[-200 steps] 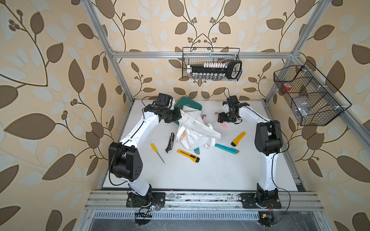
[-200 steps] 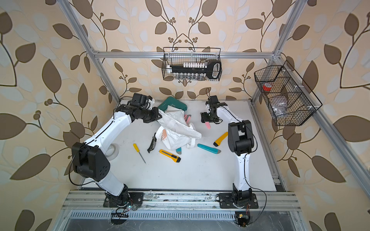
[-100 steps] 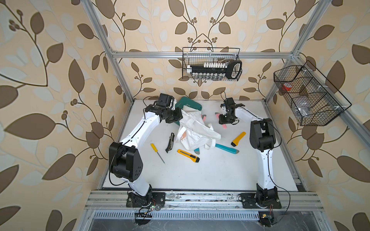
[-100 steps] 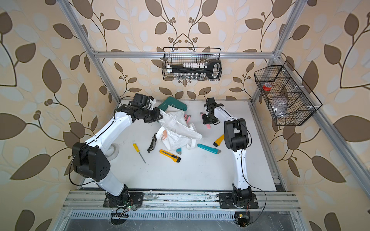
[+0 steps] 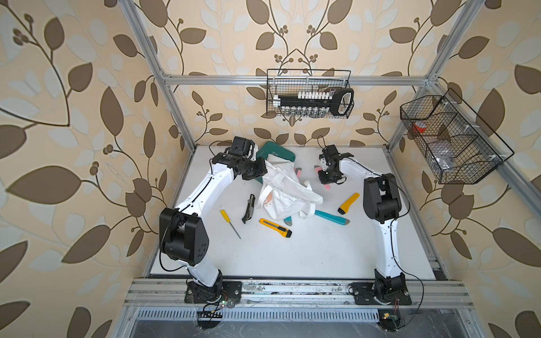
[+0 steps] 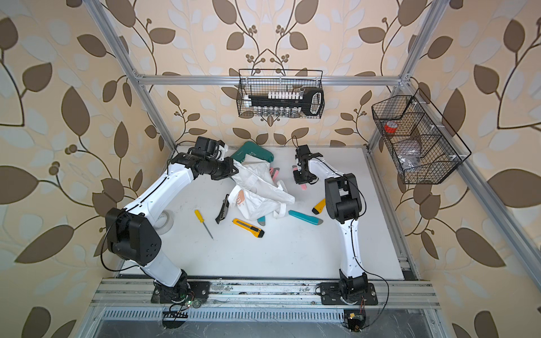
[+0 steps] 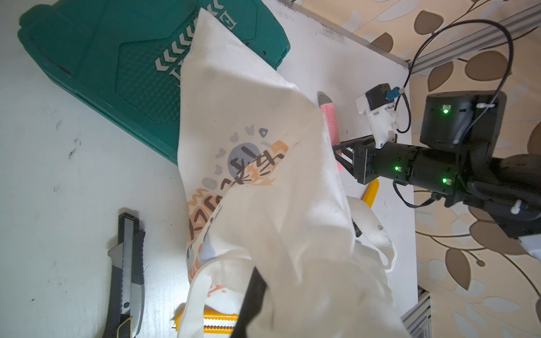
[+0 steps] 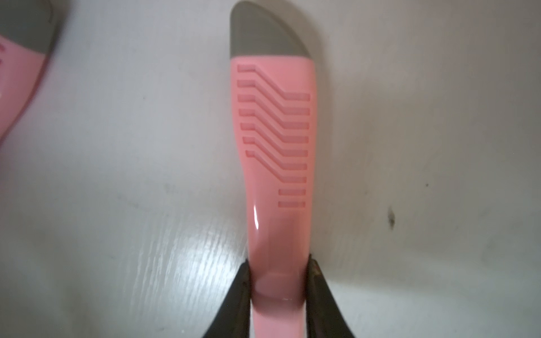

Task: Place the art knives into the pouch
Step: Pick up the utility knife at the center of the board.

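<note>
The left claw (image 5: pixel 263 172) is clamped on the white pouch (image 5: pixel 285 193), holding its 11 o'clock corner off the surface (image 5: pixel 292 257). At the pouch's 2 o'clock, the pink art knife (image 8: pixel 278 175) lies flat, and the right claw (image 8: pixel 279 269) grips its sides.

The pink art knife (image 8: pixel 278 164) is smooth, shiny plastic. The pouch (image 7: pixel 263 181) is matt, wrinkled cloth. The tabletop (image 8: pixel 117 146) looks smooth.

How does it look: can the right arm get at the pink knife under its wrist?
Likely yes: its fingers sit against both sides of the pink knife, which lies on bare table clear of the pouch.
</note>
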{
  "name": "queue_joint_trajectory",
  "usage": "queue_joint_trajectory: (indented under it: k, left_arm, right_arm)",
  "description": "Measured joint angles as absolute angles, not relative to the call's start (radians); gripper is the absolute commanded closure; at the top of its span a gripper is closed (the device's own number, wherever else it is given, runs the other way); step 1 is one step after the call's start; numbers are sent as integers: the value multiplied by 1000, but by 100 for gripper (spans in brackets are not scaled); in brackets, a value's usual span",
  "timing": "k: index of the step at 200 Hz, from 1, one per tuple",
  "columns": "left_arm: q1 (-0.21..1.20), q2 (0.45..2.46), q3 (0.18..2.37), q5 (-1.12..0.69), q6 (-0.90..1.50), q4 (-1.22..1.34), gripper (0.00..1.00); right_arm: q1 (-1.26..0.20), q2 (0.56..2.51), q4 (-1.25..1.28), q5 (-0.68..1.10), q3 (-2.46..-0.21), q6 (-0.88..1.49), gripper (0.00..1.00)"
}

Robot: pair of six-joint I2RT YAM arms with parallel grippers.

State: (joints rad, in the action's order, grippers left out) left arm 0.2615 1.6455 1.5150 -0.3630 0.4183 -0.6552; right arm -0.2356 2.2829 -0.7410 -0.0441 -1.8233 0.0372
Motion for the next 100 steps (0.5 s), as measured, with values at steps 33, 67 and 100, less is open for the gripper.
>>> queue_joint_trajectory:
  k: [33, 67, 100]
  left_arm:
    - [269, 1647, 1515, -362, 418, -654, 100]
    - [276, 1666, 1515, -360, 417, -654, 100]
    - [283, 1694, 1519, -359, 410, -660, 100]
  right_arm:
    - [-236, 2169, -782, -34, -1707, 52, 86]
    - [-251, 1966, -839, -51, -1631, 77, 86]
    - [-325, 1720, -892, -82, -1582, 92, 86]
